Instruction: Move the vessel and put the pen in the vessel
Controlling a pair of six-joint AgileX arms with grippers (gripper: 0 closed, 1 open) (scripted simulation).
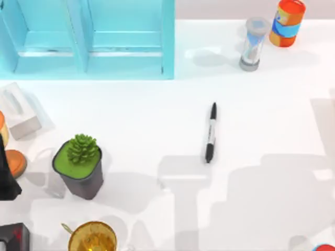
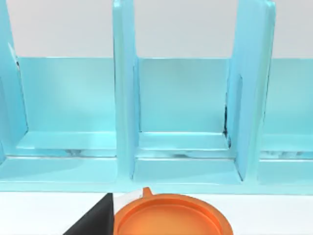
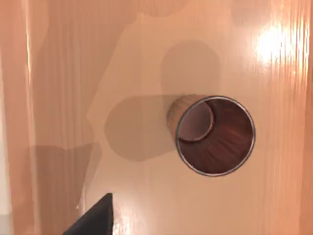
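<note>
While the right wrist view looks down into the vessel (image 3: 215, 135), upright on a wood-toned surface, you cannot tell either gripper's finger state. Descend off-centre and you tip it. The pen (image 1: 210, 132) lies mid-table, untouched.

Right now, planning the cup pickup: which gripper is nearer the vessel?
Right. The right gripper hangs above the vessel; the left gripper sits at the left edge of the table, facing the blue shelf.

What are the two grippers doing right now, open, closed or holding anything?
Left gripper: cannot be told; a dark fingertip shows near an orange dish.
Right gripper: cannot be told; it looks down on the vessel.
</note>
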